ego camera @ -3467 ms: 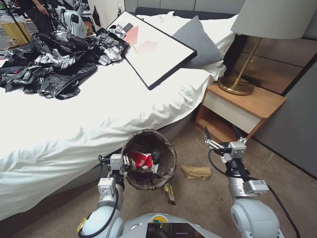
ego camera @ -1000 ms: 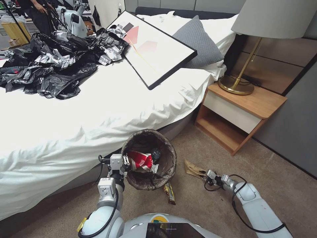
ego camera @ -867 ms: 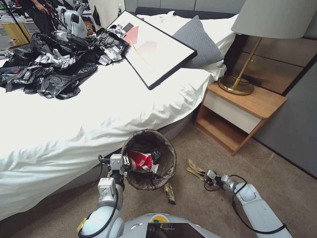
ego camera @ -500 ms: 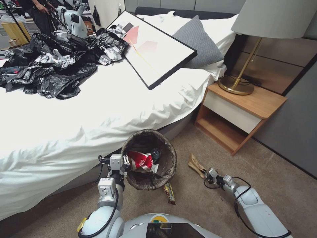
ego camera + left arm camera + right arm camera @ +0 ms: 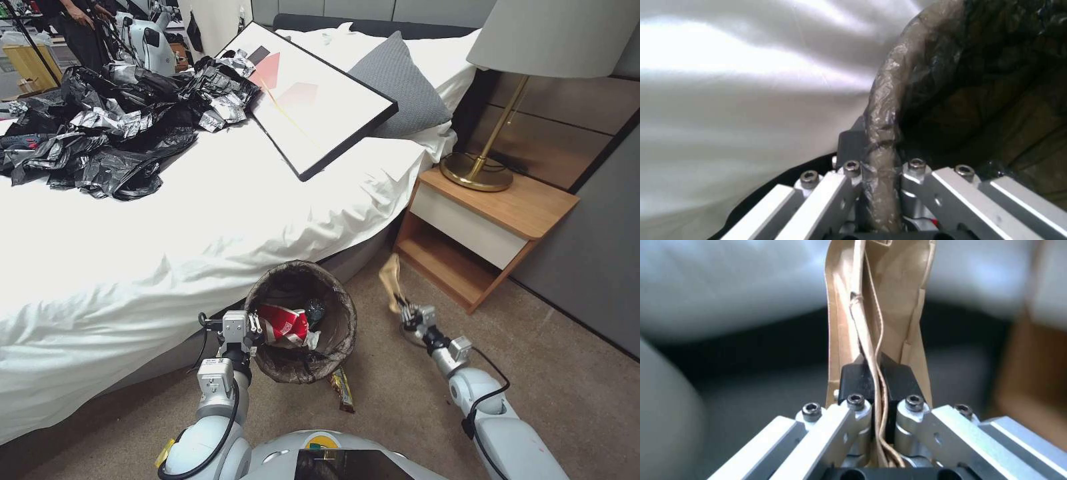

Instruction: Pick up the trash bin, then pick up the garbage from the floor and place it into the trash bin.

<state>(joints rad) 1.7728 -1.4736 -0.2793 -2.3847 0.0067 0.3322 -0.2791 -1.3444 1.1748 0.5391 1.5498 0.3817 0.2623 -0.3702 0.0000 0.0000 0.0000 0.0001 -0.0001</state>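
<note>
Your head camera looks down on a white bed (image 5: 200, 220) with the black and silver sheeting (image 5: 113, 113) piled at its far left, a framed picture (image 5: 313, 100) and a grey pillow (image 5: 400, 87) to the right. A wooden nightstand (image 5: 487, 220) carrying a lamp (image 5: 507, 100) stands beside the bed on your right.

The trash bin (image 5: 337, 333) is held up off the carpet (image 5: 400, 413) against the bed's edge, liner bag around its rim; a red-and-white packet (image 5: 283, 323) and a dark bottle top lie inside. Your left gripper (image 5: 255, 327) is clamped on the near-left rim (image 5: 882, 133), one finger on either side of the liner.

Your right gripper (image 5: 405, 311) is right of the bin, raised off the floor, pinching the brown paper bag (image 5: 391, 281) (image 5: 880, 306), which stands up from the pads (image 5: 856, 378).

A yellow snack wrapper (image 5: 343, 390) lies on the carpet just in front of the bin
</note>
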